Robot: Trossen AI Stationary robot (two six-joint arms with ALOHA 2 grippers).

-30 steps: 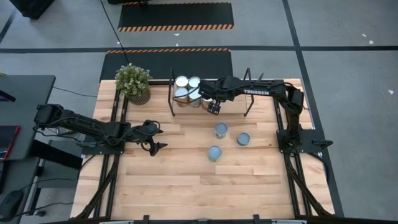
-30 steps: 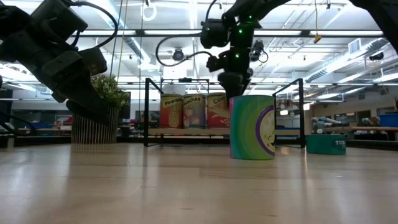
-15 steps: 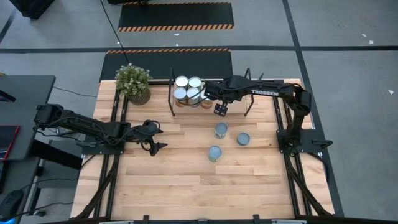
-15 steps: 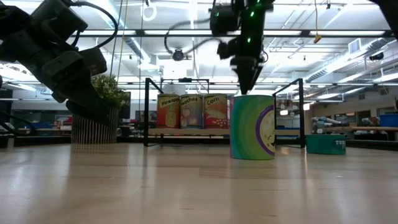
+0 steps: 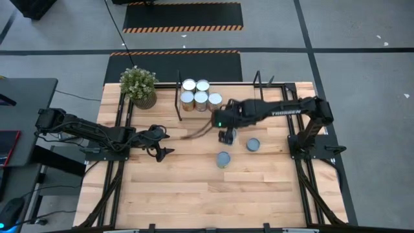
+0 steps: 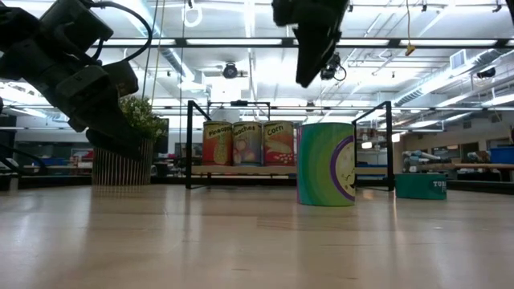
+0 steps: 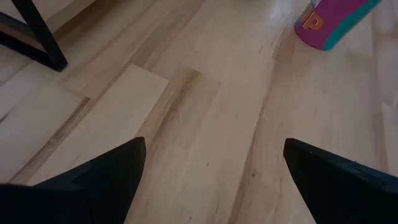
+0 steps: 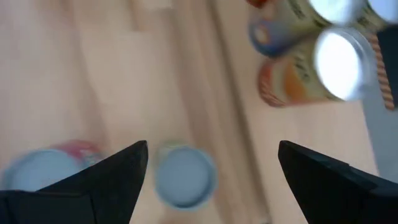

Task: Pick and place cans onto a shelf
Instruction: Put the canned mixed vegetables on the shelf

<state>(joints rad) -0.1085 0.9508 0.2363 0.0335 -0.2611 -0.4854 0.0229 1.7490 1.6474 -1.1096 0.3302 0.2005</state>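
Observation:
Several cans (image 5: pixel 201 98) with silvery tops stand upright on the light-wood shelf (image 5: pixel 236 90) at the table's far side; in the low view (image 6: pixel 249 144) they show colourful labels. Two teal cans (image 5: pixel 253 144), (image 5: pixel 223 159) stand on the table. A third is mostly hidden under my right gripper (image 5: pixel 226 136). That gripper is open and empty and hovers above the table cans (image 8: pixel 183 174), (image 8: pixel 50 171). My left gripper (image 5: pixel 158 145) is open and empty low over the table's left half, and it shows open in its wrist view (image 7: pixel 214 168).
A potted green plant (image 5: pixel 138 85) stands at the far left corner, beside the shelf's black left frame (image 5: pixel 179 97). A big teal-green can (image 6: pixel 325 175) stands nearest the low camera. A pink-and-teal can (image 7: pixel 329 22) lies ahead of my left gripper.
My right gripper has left a can standing on the shelf beside the others. It has drawn back from the shelf toward the table's near edge and now hangs over the teal cans on the table.

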